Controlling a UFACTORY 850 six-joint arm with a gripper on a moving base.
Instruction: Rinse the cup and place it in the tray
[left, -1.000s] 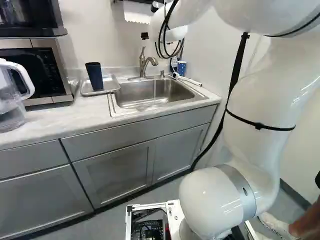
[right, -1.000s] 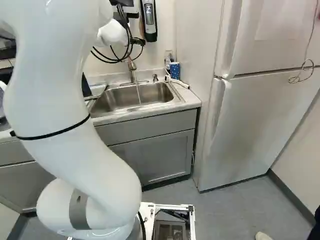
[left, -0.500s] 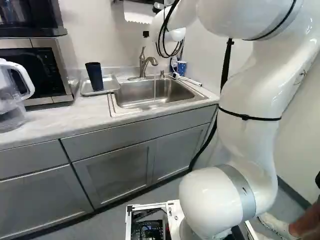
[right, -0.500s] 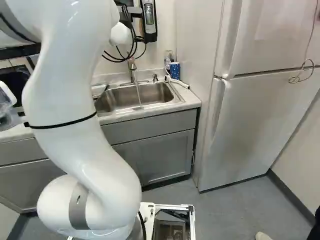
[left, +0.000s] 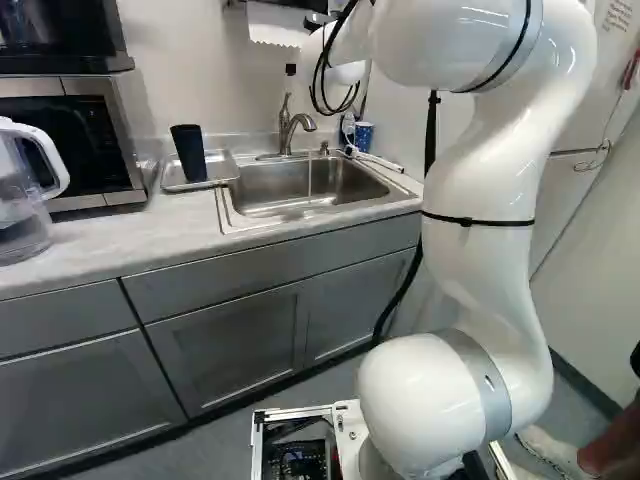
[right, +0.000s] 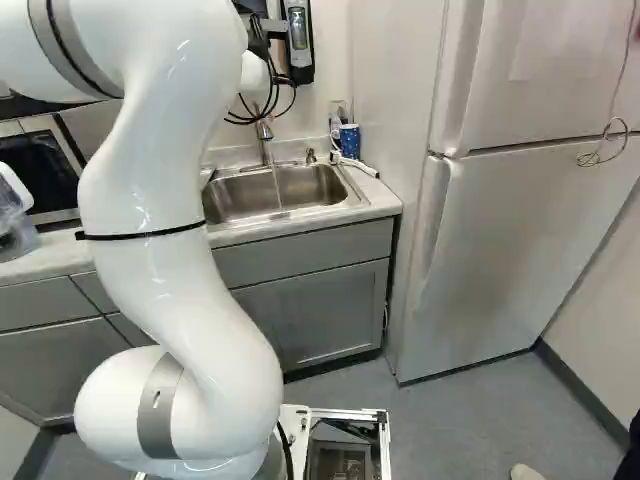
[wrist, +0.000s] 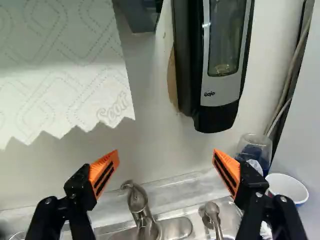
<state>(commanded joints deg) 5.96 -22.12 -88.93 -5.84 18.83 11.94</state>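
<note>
My gripper (left: 291, 70) was spread wide, nothing between the orange pads (wrist: 105, 172) but a view of the wall (wrist: 162, 150). Ahead of one finger hung the paper towel (wrist: 55, 65); the soap dispenser (wrist: 212, 65) bounded my room on the other side. The faucet (left: 286, 130) rose below, and the blue cup (left: 364, 136) and a clear cup (wrist: 256, 145) were near my other finger.

The dark cup (left: 189, 153) stood upright in the tray (left: 229, 168), at the upper left of the left base view; in the right base view my arm (right: 150, 200) hid both. Only the right base view gave me most of the fridge (right: 510, 240), filling its upper right.

Water (left: 309, 175) ran into the sink (left: 345, 185), set in the pale counter (left: 130, 225), with a pitcher (left: 25, 220) and microwave (left: 85, 150) left of the tray and grey cabinets (left: 230, 345) beneath.
</note>
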